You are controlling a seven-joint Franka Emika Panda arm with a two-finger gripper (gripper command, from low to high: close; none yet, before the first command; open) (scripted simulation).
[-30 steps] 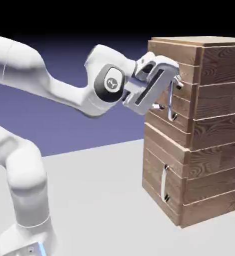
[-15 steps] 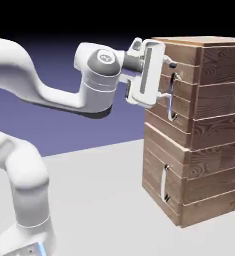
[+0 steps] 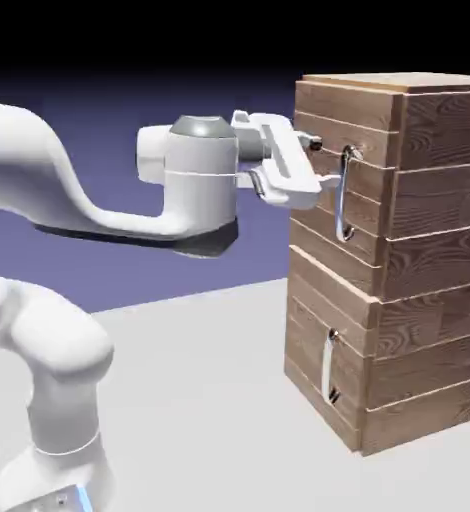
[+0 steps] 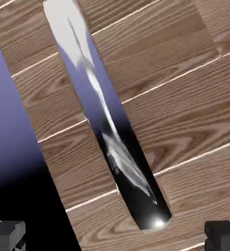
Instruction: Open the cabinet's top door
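Note:
The cabinet [image 3: 439,200] of brown planks stands at the exterior view's right. Its top door [image 3: 361,262] is shut flush, with a curved silver handle [image 3: 342,195] on it. My gripper [image 3: 324,163] is level and points at the handle's upper part, just short of it, with the jaws open. In the hand view the handle [image 4: 107,132] runs slantwise across the door's wood [image 4: 185,108]. Both grey fingertips [image 4: 7,233] sit wide apart at the bottom corners, and nothing is gripped between them.
Below the top door is the lower door [image 3: 324,325] with its own small handle [image 3: 328,365]. The cabinet rests on the grey table [image 3: 199,400]. My white arm [image 3: 69,200] spans the left of the exterior view.
The hand has rolled from a tilted pose to level and drawn slightly left, away from the door. Its fingers now face the handle. The jaws stayed open and the door stayed shut.

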